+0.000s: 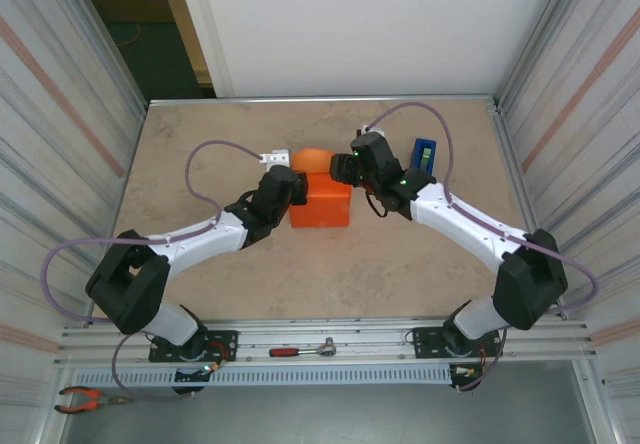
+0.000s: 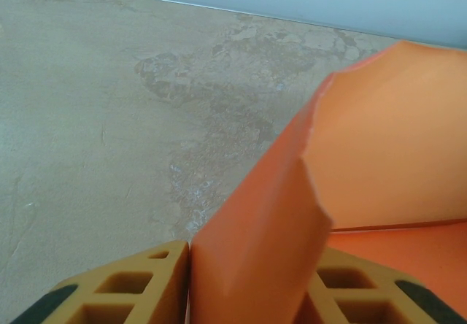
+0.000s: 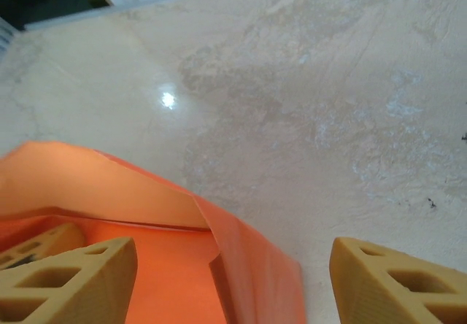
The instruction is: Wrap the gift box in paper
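The gift box lies mid-table as a bright orange paper-skinned block. At its far end the paper stands up as a loose rounded flap. My left gripper sits at the box's far left corner. In the left wrist view a folded flap of paper fills the gap between its fingers, and my left gripper is part open around it. My right gripper hovers over the far right corner. It stands open, with a creased paper edge between its jaws and touching neither.
A blue tape dispenser stands just right of the right wrist. A small white piece lies behind the left gripper. Metal walls close in both sides. A ratchet wrench rests on the front rail and pliers lie at lower left.
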Motion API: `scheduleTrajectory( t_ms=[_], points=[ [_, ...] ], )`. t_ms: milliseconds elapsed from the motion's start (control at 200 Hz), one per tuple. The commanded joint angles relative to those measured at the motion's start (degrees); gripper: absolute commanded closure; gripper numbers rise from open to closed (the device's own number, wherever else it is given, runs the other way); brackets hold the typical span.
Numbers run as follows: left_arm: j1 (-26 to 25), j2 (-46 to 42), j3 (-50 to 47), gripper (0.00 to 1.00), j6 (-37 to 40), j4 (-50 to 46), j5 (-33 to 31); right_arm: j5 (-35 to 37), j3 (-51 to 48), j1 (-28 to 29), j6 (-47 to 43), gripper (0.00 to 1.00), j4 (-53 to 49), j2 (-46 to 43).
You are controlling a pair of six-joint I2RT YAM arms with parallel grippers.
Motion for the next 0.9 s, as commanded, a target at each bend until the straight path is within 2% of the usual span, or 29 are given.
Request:
scheduleTrajectory(
  t_ms=[0,95,246,386,551,636,727,857,897],
  points=[
    [-0.42,1.41,0.54,0.64,-0.11,-3.7,-0.06,0.35,-2.93,-1.92,3.68,0.31,-0.36,-6.78],
    [-0.42,1.48,0.61,0.64,-0.03,-3.84,-0.1,-2.95,-7.43,-5.36,7.67,0.32,1.15,-10.18],
    [-0.39,1.49,0.54,0.64,0.04,-4.02,-0.18,-9.14,-11.33,-9.97,11.52,0.42,2.93,-11.8],
    [-0.39,1.68,0.58,0.65,0.08,-4.02,-0.27,-12.23,-13.01,-10.42,11.91,0.44,4.75,-11.06],
    [-0.43,1.81,0.72,0.65,0.23,-4.13,-0.29,-11.98,-14.65,-10.2,12.63,0.45,6.01,-9.76],
    [-0.43,1.76,0.71,0.65,0.32,-4.28,-0.3,-12.42,-15.05,-10.2,12.61,0.55,6.78,-8.59],
    [-0.43,1.89,0.71,0.65,0.32,-4.37,-0.31,-13.44,-14.9,-10.23,12.75,0.7,7.71,-6.85],
    [-0.5,2.03,0.78,0.66,0.32,-4.37,-0.2,-15.35,-13.83,-10.42,12.94,1.0,9.03,-4.22],
    [-0.38,2.12,0.71,0.66,0.32,-4.37,-0.2,-15.82,-13.39,-10.51,12.99,1.0,9.46,-3.52]
  ],
)
